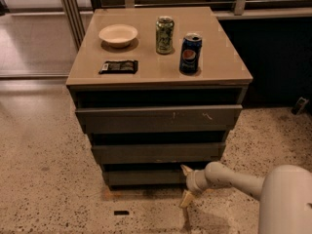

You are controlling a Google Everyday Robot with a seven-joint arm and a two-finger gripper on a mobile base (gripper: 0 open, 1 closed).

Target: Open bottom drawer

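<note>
The tan-topped cabinet (158, 74) has three dark grey handleless drawer fronts. The bottom drawer (146, 177) is the lowest and narrowest front, plain, just above the floor. My gripper (185, 185) reaches in from the lower right on a pale arm (234, 179). It sits at the right end of the bottom drawer front. One tan fingertip (185, 169) points up at the drawer's top right edge, the other (185, 199) hangs down toward the floor, so the fingers are spread apart and hold nothing.
On the cabinet top stand a white bowl (118, 34), a green can (165, 34), a blue Pepsi can (190, 53) and a dark snack packet (118, 66). Speckled floor lies around. A small dark scrap (121, 212) lies in front. A dark wall panel (278, 57) is at right.
</note>
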